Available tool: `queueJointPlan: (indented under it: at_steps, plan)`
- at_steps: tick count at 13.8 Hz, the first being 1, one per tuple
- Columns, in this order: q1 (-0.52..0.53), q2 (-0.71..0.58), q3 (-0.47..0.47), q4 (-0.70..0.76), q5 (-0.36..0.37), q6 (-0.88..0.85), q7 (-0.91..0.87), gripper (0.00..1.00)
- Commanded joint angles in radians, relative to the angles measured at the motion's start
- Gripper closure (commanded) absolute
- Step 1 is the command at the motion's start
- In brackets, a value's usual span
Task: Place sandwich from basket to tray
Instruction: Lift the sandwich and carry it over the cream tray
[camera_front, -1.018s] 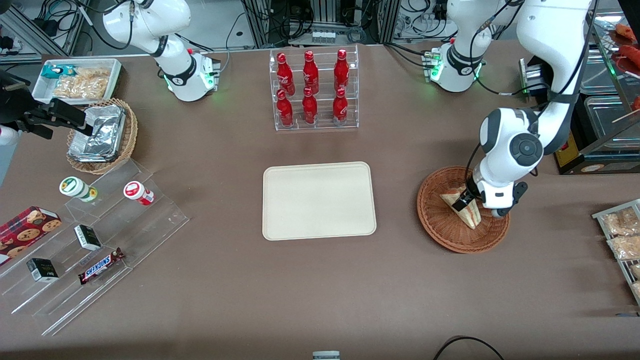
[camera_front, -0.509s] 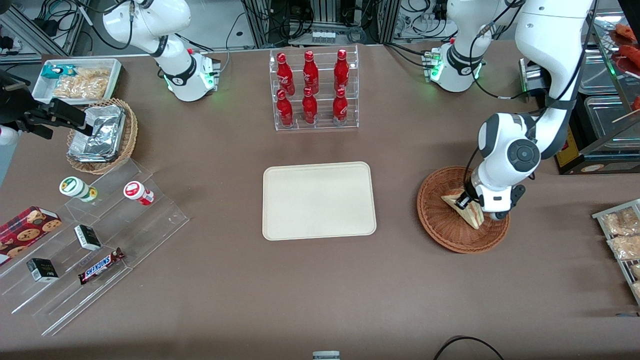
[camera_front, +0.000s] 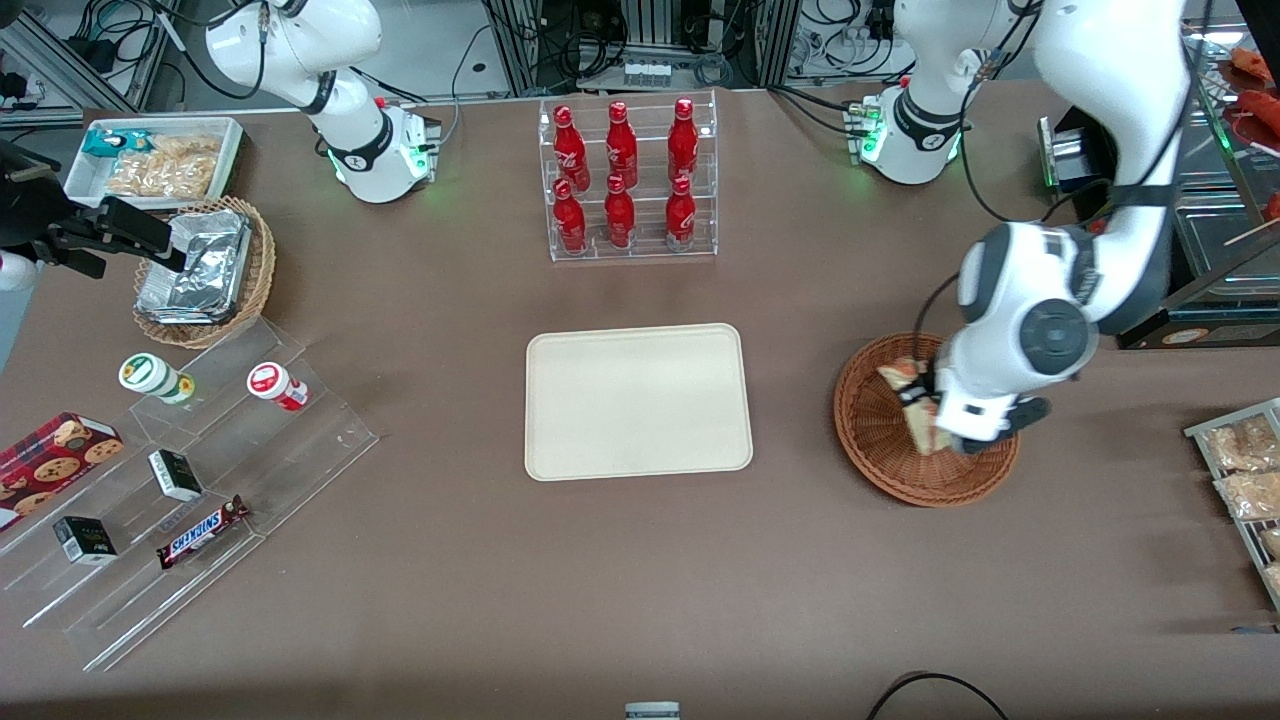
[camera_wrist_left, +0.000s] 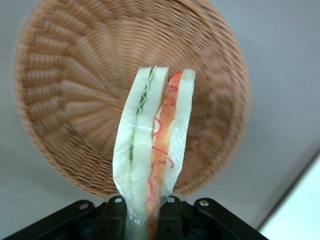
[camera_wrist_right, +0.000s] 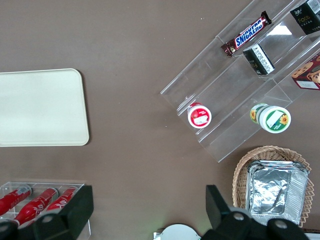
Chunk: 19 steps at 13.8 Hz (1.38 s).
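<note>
The sandwich (camera_front: 917, 418), a pale wedge with green and red filling, hangs just above the round reddish-brown wicker basket (camera_front: 880, 455). My left gripper (camera_front: 935, 405) is shut on the sandwich's lower end. In the left wrist view the black fingers (camera_wrist_left: 114, 216) pinch the sandwich (camera_wrist_left: 155, 145), and the gripper (camera_wrist_left: 142, 212) holds it clear of the basket (camera_wrist_left: 75, 100) underneath. The cream tray (camera_front: 637, 400) lies flat at the table's middle with nothing on it. It sits beside the basket, toward the parked arm's end, and one of its corners (camera_wrist_left: 300, 212) shows in the wrist view.
A clear rack of red bottles (camera_front: 630, 180) stands farther from the front camera than the tray. A stepped acrylic shelf with snacks (camera_front: 190, 480), a tan basket of foil packets (camera_front: 200, 270) and a white tub (camera_front: 155, 160) lie toward the parked arm's end. Metal trays (camera_front: 1240, 470) edge the working arm's end.
The gripper has risen with the sandwich, which now hangs above the basket instead of resting in it. The arm's wrist has swung slightly upward.
</note>
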<state>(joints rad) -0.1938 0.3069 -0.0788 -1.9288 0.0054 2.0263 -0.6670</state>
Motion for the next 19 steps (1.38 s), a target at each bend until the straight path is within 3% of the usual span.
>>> queueJointPlan:
  at_steps: [1,3,8,15,19]
  plan:
    - [-0.079,0.112,-0.033,0.134,0.002,-0.026,0.044,0.94]
    - [-0.125,0.164,-0.068,0.192,-0.004,-0.018,0.047,0.94]
    - [-0.318,0.328,-0.075,0.405,0.008,-0.017,-0.181,0.94]
    - [-0.461,0.461,-0.072,0.57,0.011,-0.011,-0.324,0.94]
    - [-0.487,0.52,-0.07,0.637,0.025,0.003,-0.362,0.94]
